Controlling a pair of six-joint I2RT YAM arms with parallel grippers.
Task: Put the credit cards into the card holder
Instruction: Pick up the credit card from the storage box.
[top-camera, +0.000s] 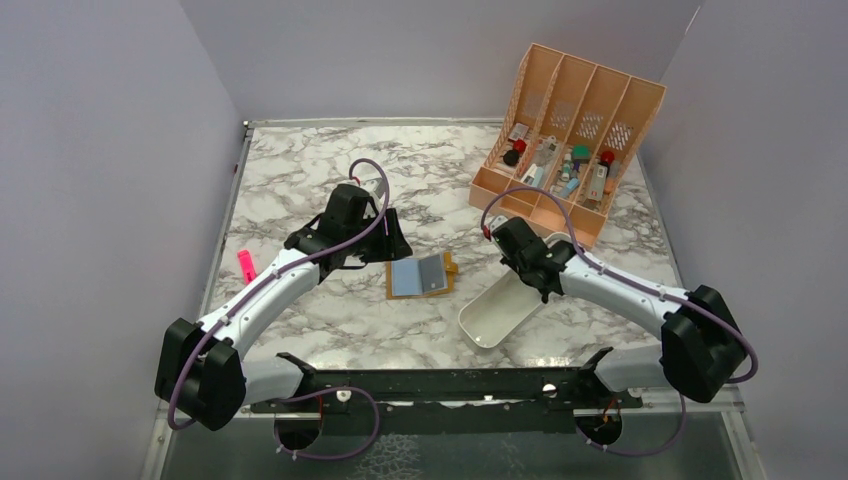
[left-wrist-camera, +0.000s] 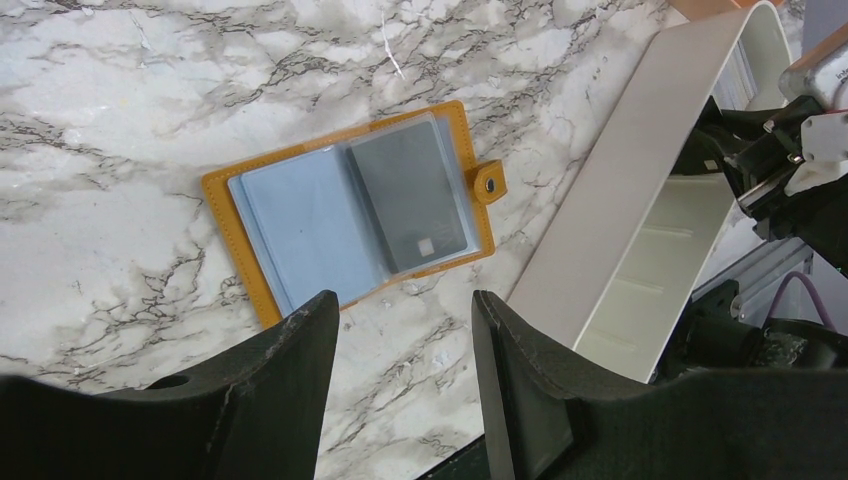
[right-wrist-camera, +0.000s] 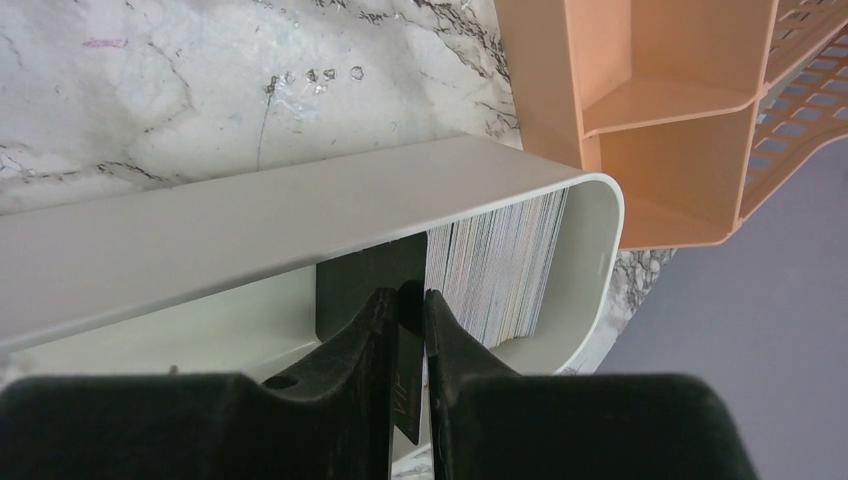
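My right gripper (right-wrist-camera: 408, 295) is reaching into the white oblong plastic tray (right-wrist-camera: 250, 230), fingers pressed nearly together & closing on a thin dark card (right-wrist-camera: 370, 275) that's standing on edge. That card is sitting at the front of a packed stack of credit cards (right-wrist-camera: 495, 265), seen edge-on w/ multicoloured edges, filling the tray's rounded end beside the peach slotted plastic organiser (right-wrist-camera: 680, 100).

My left gripper (left-wrist-camera: 405, 300) is hovering w/ fingers spread, holding nothing, above the marble-patterned table (left-wrist-camera: 120, 120) near the mustard-orange leather-like card holder (left-wrist-camera: 225, 200). The holder is lying open & flat, clear sleeves (left-wrist-camera: 300, 220) up, snap tab (left-wrist-camera: 488, 184) pointing toward the tray but not touching it. One dark grey card (left-wrist-camera: 410, 195) is showing in the tab-side sleeve; the other is looking pale blue, can't tell if filled. A small pink marker (top-camera: 246, 265) is lying near the table's left edge.
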